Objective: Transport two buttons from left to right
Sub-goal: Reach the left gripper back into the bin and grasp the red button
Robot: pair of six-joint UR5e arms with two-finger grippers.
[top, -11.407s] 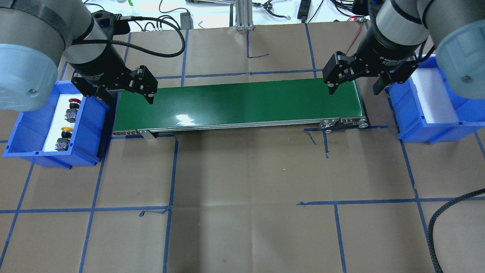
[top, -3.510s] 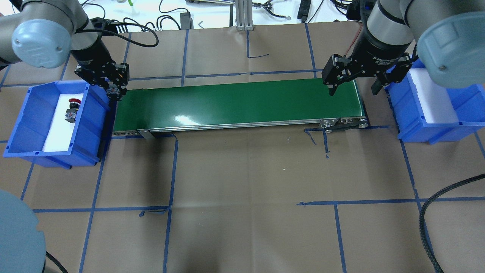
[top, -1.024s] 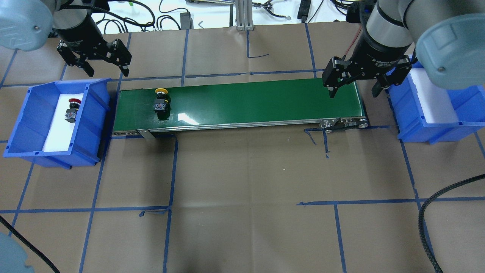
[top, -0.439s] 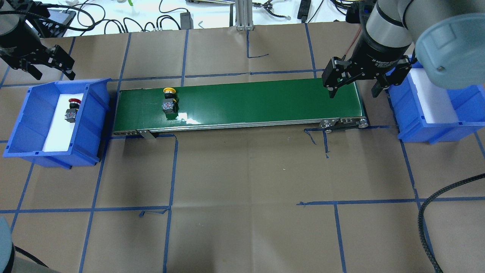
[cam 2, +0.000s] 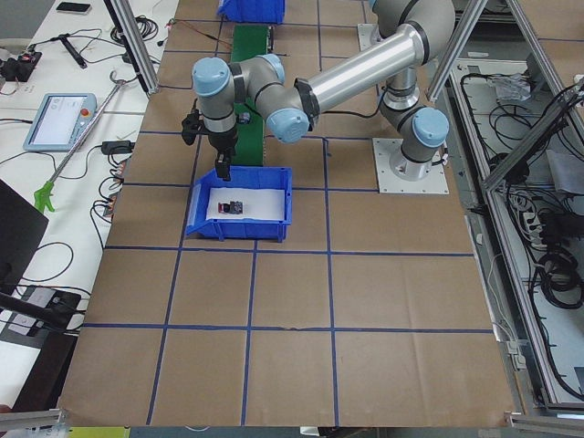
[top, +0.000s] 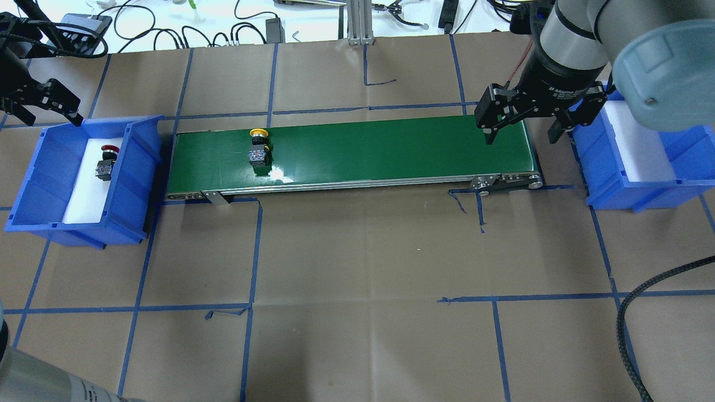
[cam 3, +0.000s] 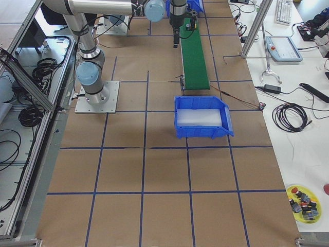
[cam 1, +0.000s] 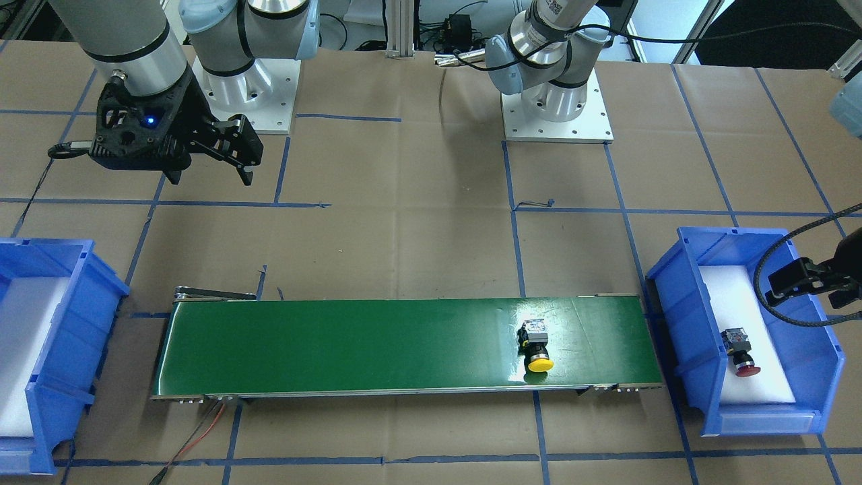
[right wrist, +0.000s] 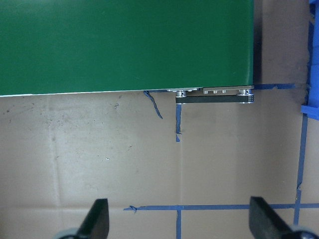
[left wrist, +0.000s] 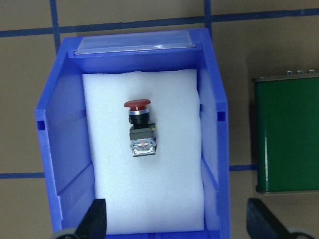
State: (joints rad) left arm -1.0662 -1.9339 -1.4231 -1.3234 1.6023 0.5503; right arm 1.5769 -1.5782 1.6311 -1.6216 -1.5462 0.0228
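Red-capped pushbutton (left wrist: 140, 130) lies on its side on the white foam pad (left wrist: 149, 204) in the left blue plastic bin (top: 33, 184). The left tool (top: 50, 114) hangs above that bin's middle, released and holding nothing. Yellow-capped pushbutton (top: 258, 151) lies on the green conveyor belt (top: 391, 151) near its left end, well apart from the right tool (top: 520, 134). That tool is also released and empty over the counter beside the belt's right end, just beside the right blue plastic bin (top: 687, 162) on the brown-papered counter (top: 363, 251).
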